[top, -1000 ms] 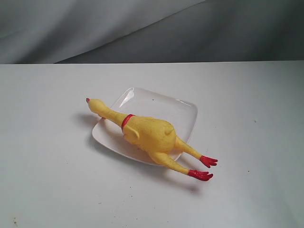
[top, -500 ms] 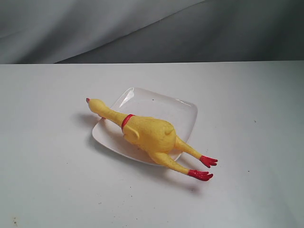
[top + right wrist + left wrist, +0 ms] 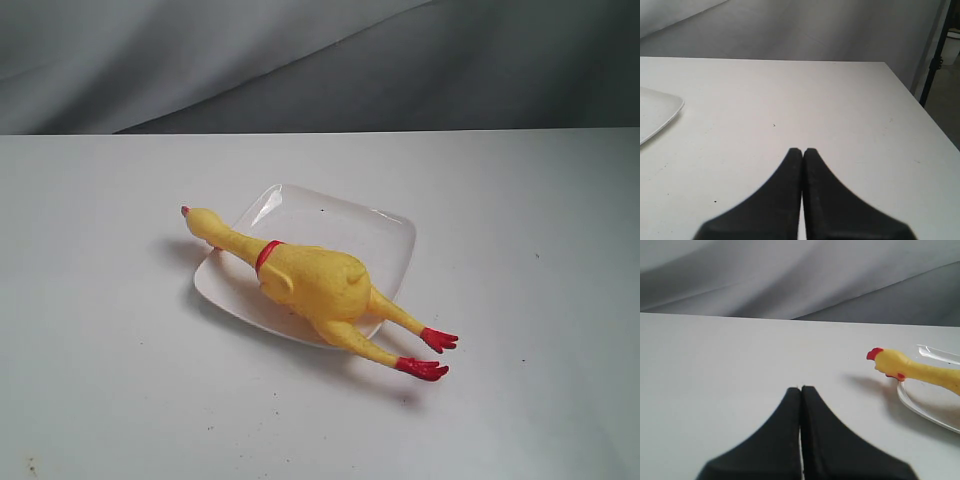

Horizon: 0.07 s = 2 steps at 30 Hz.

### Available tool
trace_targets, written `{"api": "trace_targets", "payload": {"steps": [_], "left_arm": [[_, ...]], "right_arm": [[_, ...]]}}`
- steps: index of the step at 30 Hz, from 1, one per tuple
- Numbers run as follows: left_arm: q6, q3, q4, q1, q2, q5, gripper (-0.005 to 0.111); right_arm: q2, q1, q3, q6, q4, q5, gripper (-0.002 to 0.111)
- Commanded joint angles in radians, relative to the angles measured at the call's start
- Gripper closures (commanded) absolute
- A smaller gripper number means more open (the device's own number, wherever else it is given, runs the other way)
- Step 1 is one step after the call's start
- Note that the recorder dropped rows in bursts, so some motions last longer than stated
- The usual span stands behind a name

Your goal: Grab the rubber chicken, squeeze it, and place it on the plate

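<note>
The yellow rubber chicken [image 3: 310,280] lies on its side across the white square plate [image 3: 380,235]; its head overhangs the left rim and its red feet stick out past the front right corner. No arm shows in the exterior view. In the left wrist view, my left gripper [image 3: 800,388] is shut and empty, well short of the rubber chicken's head [image 3: 885,360] and the plate's rim [image 3: 920,407]. My right gripper [image 3: 803,150] is shut and empty over bare table, with a corner of the plate [image 3: 660,112] off to one side.
The white table [image 3: 120,380] stretches all round the plate. A grey cloth backdrop [image 3: 320,60] hangs behind its far edge. In the right wrist view the table's edge [image 3: 920,107] drops off, with a black stand [image 3: 935,55] beyond it.
</note>
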Motion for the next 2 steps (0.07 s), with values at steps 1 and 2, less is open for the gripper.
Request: {"api": "trace_targets", "payload": {"steps": [1, 2], "left_arm": [[0.000, 0.004, -0.012, 0.002, -0.003, -0.005, 0.107], [0.000, 0.004, -0.012, 0.002, -0.003, -0.005, 0.107]], "right_arm": [[-0.004, -0.006, 0.004, 0.000, -0.002, -0.001, 0.108], [-0.004, -0.006, 0.004, 0.000, -0.002, -0.001, 0.108]]}}
